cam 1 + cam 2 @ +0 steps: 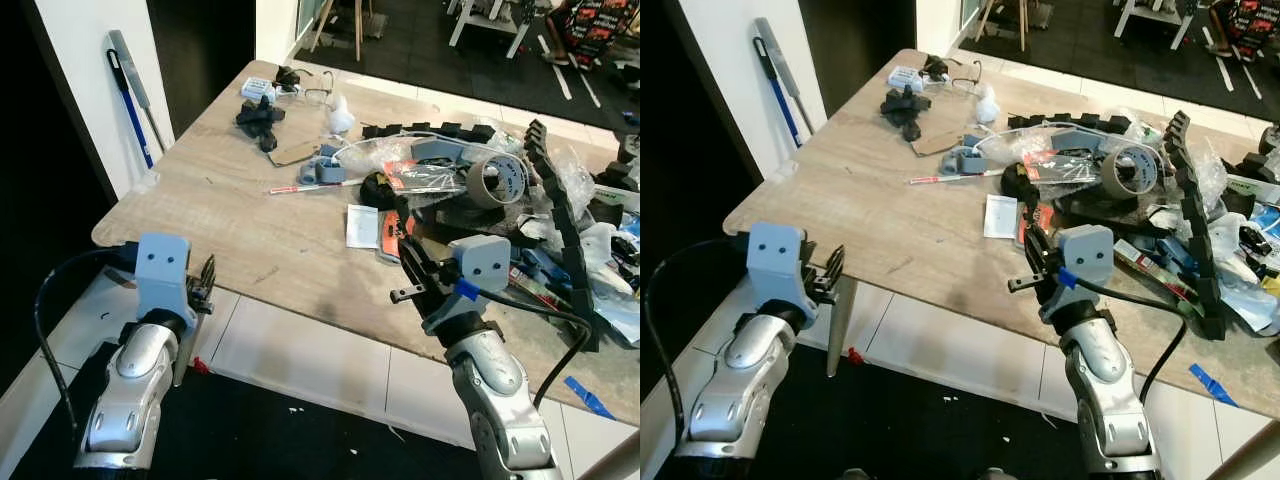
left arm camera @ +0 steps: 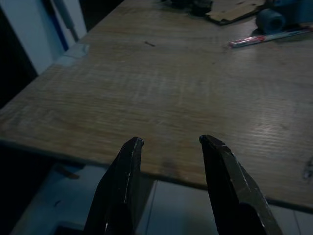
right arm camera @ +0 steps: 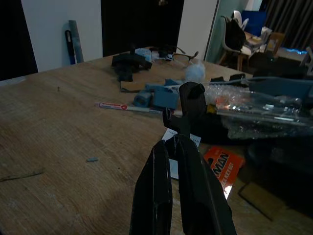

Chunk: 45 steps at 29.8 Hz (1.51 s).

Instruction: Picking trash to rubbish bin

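My right gripper [image 1: 408, 243] hovers low over the cluttered wooden table [image 1: 240, 230], fingers shut on a small black plastic piece [image 3: 189, 105] that sticks out past the tips. Just ahead of it lie a white paper slip [image 1: 361, 225] and an orange packet [image 3: 224, 164]. Further back are a red pen [image 1: 310, 186] and crumpled clear plastic wrap [image 1: 395, 153]. My left gripper [image 2: 171, 142] is open with nothing between its fingers, level with the table's near left edge [image 1: 205, 283].
The table's right half is piled with a tape roll [image 1: 500, 178], black foam strips [image 1: 560, 215], bags and tools. Small black and blue parts [image 1: 262, 118] lie at the back. A broom [image 1: 130, 95] leans on the left wall. A blue scrap [image 1: 587, 396] lies on the table's near edge.
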Available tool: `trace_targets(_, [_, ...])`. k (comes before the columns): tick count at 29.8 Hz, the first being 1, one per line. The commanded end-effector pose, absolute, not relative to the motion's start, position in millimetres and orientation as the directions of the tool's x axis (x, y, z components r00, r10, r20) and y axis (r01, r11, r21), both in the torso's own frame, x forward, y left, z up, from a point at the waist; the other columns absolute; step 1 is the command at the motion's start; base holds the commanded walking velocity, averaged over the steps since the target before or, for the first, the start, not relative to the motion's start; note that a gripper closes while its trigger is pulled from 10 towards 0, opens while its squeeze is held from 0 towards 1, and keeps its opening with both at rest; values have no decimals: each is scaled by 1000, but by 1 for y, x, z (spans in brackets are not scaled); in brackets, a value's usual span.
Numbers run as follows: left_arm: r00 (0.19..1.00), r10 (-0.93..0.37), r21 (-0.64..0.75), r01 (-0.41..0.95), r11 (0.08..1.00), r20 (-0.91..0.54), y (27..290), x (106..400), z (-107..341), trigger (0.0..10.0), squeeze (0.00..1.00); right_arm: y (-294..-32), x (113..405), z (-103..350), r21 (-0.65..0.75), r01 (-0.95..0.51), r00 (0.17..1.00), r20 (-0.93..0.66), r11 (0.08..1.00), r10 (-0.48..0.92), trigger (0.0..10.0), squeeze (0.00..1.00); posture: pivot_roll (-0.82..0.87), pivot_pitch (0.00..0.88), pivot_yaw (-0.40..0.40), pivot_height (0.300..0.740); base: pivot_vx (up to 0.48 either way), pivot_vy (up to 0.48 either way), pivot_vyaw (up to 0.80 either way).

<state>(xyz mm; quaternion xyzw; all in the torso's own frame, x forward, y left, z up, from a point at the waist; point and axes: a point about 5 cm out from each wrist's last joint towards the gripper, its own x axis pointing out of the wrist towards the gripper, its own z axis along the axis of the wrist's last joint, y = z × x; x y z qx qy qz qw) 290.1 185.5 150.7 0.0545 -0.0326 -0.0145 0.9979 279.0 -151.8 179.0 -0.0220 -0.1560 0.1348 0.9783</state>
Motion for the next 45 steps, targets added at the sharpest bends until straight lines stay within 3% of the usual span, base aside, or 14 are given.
trace_targets(1, [999, -24, 135, 19, 991, 37, 186, 287, 145, 10000, 0, -155, 280, 176, -102, -248, 919, 290, 963, 268, 10000, 0, -38, 159, -85, 740, 0, 0, 0])
trace_targets(14, [995, -31, 120, 19, 993, 97, 179, 288, 157, 10000, 0, -156, 279, 172, -119, -235, 924, 282, 965, 260, 10000, 0, -39, 141, -73, 740, 0, 0, 0])
trace_targets(45, [997, -1, 113, -7, 994, 76, 176, 287, 153, 10000, 0, -153, 280, 164, -55, -259, 935, 237, 964, 265, 10000, 0, -36, 135, -79, 740, 0, 0, -66])
